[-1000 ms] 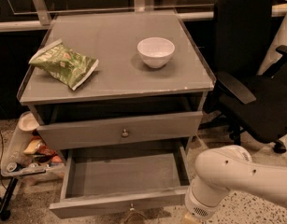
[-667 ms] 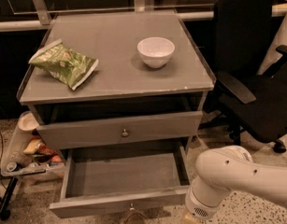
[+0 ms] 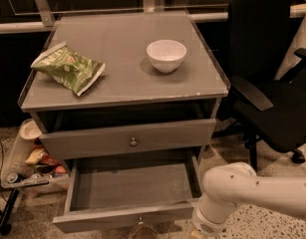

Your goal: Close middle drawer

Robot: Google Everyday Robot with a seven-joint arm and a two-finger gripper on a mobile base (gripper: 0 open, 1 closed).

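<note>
The middle drawer (image 3: 132,185) is pulled far out at the bottom of the grey cabinet, showing its plain grey inside. Its long low front (image 3: 117,220) carries a small round knob (image 3: 140,219). My white arm (image 3: 257,190) reaches in from the lower right. My gripper (image 3: 197,232) sits at the bottom edge of the view, just right of the drawer's front right corner, and is mostly cut off.
The drawer above (image 3: 127,139), with its own knob, stands slightly out. A white bowl (image 3: 166,55) and a green chip bag (image 3: 68,67) lie on the cabinet top (image 3: 122,29). A black office chair (image 3: 267,83) stands at the right. A cart with clutter (image 3: 28,166) is at the left.
</note>
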